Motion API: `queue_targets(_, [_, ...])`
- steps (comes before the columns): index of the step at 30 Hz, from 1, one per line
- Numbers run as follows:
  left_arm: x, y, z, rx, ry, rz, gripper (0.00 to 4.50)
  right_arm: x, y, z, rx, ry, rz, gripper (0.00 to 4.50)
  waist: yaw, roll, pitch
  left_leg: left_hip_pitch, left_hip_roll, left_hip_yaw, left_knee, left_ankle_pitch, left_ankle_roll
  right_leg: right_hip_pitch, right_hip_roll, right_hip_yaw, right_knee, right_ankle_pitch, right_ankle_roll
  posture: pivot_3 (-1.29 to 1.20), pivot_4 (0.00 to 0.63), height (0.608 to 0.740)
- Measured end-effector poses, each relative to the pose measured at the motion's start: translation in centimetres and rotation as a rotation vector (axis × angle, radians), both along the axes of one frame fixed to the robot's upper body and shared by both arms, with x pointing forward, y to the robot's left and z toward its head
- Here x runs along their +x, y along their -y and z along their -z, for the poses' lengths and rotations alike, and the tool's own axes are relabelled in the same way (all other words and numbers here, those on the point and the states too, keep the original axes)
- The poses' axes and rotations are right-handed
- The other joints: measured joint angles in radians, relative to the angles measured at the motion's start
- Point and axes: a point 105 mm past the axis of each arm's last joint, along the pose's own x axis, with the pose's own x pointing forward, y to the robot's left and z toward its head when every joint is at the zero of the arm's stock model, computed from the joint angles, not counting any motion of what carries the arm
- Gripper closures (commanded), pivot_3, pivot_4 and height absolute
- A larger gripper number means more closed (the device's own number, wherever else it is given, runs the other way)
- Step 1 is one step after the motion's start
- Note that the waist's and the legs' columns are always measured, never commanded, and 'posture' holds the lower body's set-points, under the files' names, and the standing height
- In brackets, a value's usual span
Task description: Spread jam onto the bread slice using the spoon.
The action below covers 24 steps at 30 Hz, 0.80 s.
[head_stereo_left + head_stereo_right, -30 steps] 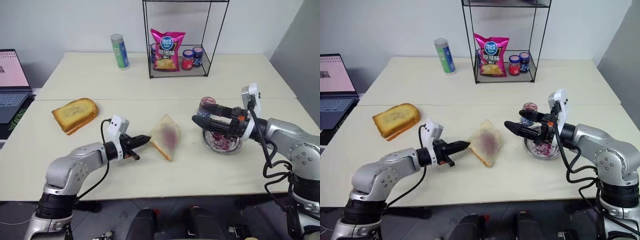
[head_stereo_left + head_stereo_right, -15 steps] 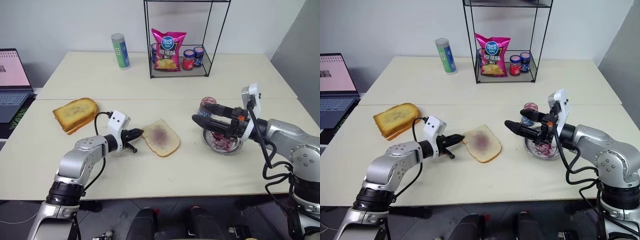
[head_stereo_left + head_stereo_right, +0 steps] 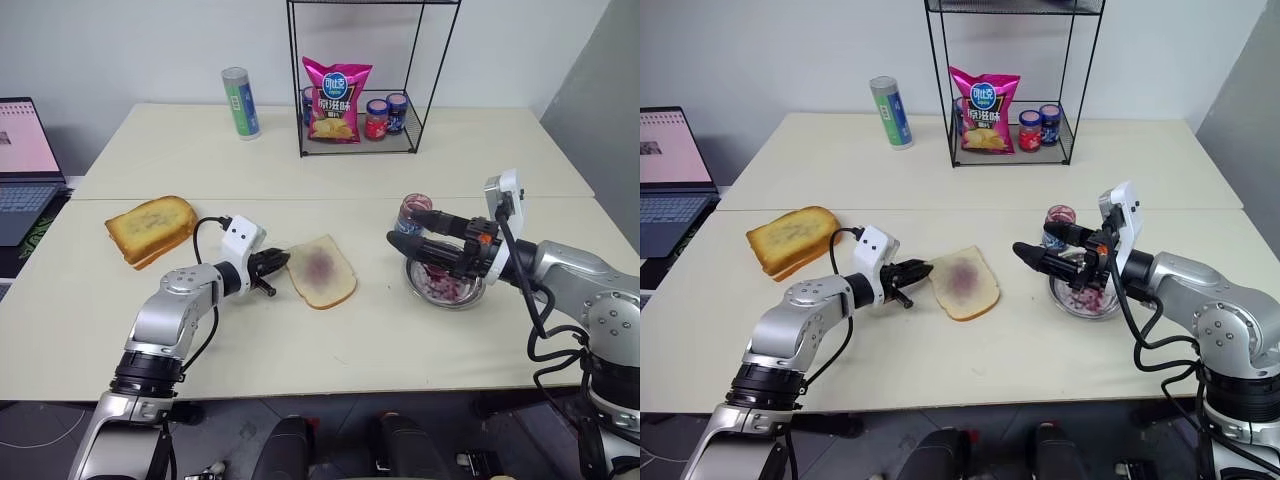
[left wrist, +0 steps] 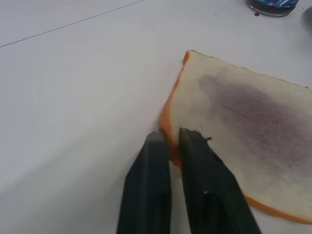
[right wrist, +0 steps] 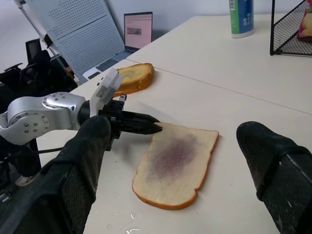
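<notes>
The bread slice [image 3: 322, 272] lies flat on the table in the middle, with a purple-red smear of jam [image 3: 320, 267] at its centre. My left gripper [image 3: 283, 261] is low at the slice's left corner. Its two fingertips [image 4: 187, 139] are nearly together with the tan crust between them. My right gripper [image 3: 402, 227] hangs wide open and holds nothing, above the left rim of the round steel dish [image 3: 470, 297]. That dish holds more red-purple jam [image 3: 445, 285]. I see no spoon.
A small glass jar [image 3: 410, 208] stands just behind the right gripper. A toasted slice [image 3: 150, 228] lies at the left. A wire rack [image 3: 300, 90] with a chips bag [image 3: 335, 100] and small jars is at the back, beside a can [image 3: 240, 102]. A laptop [image 3: 22, 160] sits at the far left.
The bread slice, held tilted up on its edge a second ago, now lies flat on the table. My left gripper moved away from me with it. The right gripper stayed put.
</notes>
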Motion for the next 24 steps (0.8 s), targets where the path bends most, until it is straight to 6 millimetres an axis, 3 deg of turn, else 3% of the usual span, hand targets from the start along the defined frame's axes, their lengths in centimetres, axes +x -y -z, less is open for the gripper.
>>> queue_targets(8, [0.0, -0.9, -0.1, 0.039, 0.007, 0.014, 1.62, -0.1, 0.9, 0.5, -0.02, -0.006, 0.034, 0.0, 0.0, 0.0, 0.0, 0.0, 0.0, 0.0, 0.0, 0.0, 0.0, 0.0, 0.0, 0.0, 0.0, 0.0, 0.0, 0.0, 0.15, 0.74])
queue_targets(15, [-0.7, -4.3, -0.9, 0.151, 0.042, -0.015, 0.08, 0.1, 6.0, 1.7, -0.008, -0.026, 0.281, 0.0, 0.001, 0.0, 0.0, 0.0, 0.0, 0.0, 0.0, 0.0, 0.0, 0.0, 0.0, 0.0, 0.0, 0.0, 0.0, 0.0, 0.15, 0.74])
queue_targets(19, [-1.1, -3.8, -2.4, 0.131, 0.097, 0.026, 0.03, -0.7, 8.4, 3.9, -0.006, -0.102, 0.373, 0.0, 0.007, 0.0, 0.0, 0.0, 0.0, 0.0, 0.0, 0.0, 0.0, 0.0, 0.0, 0.001, 0.0, -0.003, 0.004, 0.0, 0.15, 0.74])
queue_targets(23, [-1.9, -1.2, -4.6, 0.082, 0.168, 0.142, 0.03, -1.8, 10.2, 5.3, -0.009, -0.154, 0.444, 0.0, 0.007, 0.0, 0.0, 0.0, 0.0, 0.001, 0.001, 0.0, 0.0, 0.001, -0.001, 0.001, 0.0, -0.002, 0.005, 0.0, 0.15, 0.74])
queue_targets(24, [-2.1, 0.3, -5.3, 0.049, 0.18, 0.19, 0.03, -2.6, 11.1, 5.8, -0.003, -0.177, 0.476, 0.0, 0.014, 0.0, 0.0, -0.001, -0.001, 0.0, 0.001, 0.0, 0.0, 0.001, 0.0, 0.0, 0.0, -0.003, 0.005, 0.0, 0.15, 0.74])
